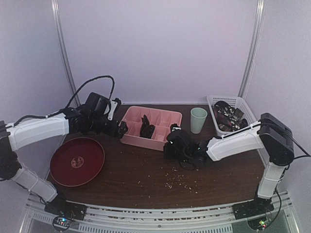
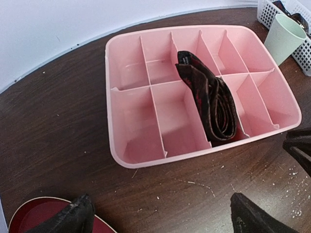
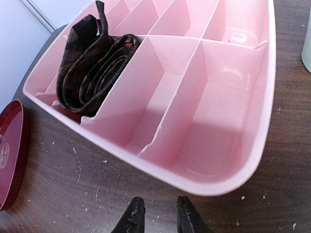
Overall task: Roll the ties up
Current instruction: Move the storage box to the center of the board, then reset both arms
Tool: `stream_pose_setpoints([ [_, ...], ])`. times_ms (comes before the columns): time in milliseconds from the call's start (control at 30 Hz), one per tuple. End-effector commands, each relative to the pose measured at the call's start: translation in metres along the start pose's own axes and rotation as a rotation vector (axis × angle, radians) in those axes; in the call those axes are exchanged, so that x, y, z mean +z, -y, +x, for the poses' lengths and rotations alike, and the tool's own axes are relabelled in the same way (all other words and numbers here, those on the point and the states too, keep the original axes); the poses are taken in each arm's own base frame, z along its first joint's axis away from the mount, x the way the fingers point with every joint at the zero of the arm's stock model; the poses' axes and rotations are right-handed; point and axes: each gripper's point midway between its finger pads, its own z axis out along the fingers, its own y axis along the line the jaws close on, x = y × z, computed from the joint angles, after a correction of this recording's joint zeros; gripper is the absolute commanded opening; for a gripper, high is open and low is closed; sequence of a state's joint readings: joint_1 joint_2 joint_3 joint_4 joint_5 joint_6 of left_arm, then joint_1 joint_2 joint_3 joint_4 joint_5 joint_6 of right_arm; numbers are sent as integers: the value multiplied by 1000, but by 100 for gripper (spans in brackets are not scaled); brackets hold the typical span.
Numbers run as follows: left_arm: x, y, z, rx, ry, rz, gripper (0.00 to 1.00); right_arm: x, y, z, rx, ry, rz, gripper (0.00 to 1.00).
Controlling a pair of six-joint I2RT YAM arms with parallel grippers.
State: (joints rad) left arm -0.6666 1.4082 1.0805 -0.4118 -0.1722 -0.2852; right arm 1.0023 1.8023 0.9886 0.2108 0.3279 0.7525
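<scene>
A dark tie with a red pattern (image 2: 214, 104) sits loosely rolled and on edge in a middle compartment of the pink divided tray (image 2: 146, 162); one end sticks up over a divider (image 3: 92, 68). My left gripper (image 2: 160, 204) hovers over the table just off the tray's left side (image 1: 119, 128), open wide and holding nothing. My right gripper (image 3: 159, 208) is at the tray's front right corner (image 1: 171, 141), its fingers a narrow gap apart with only bare table between them. More ties (image 1: 227, 116) lie piled in the white basket.
The white basket (image 1: 243, 104) stands at the back right, with a pale green cup (image 1: 198, 120) between it and the tray. A round red plate (image 1: 77, 160) lies at the front left, below the left gripper. Pale crumbs dot the dark wooden table.
</scene>
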Motion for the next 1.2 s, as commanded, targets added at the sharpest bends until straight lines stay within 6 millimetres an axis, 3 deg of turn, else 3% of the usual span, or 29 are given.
stream_pose_setpoints([
  [0, -6, -7, -7, -20, 78, 27, 98, 25, 5, -17, -17, 32, 52, 25],
  [300, -10, -7, 0, -29, 102, 57, 97, 66, -10, -51, -33, 60, 38, 25],
  [433, -14, -6, -2, -54, 114, 70, 97, 56, -9, -63, -35, 61, 35, 26],
  [600, -30, 9, -18, -77, 170, 168, 98, 2, 2, -71, 3, 84, -5, 30],
  [767, -46, 31, -33, -87, 196, 304, 98, -70, 17, -84, 23, 129, -22, 36],
  [900, -57, 37, -39, -96, 200, 345, 98, -120, 33, -92, 46, 160, -30, 42],
  [1067, -86, 44, -56, -96, 288, 413, 98, -171, 50, -105, 75, 204, -44, 52],
  [1167, -106, 48, -67, -111, 365, 463, 98, -186, 59, -104, 79, 203, -43, 63],
])
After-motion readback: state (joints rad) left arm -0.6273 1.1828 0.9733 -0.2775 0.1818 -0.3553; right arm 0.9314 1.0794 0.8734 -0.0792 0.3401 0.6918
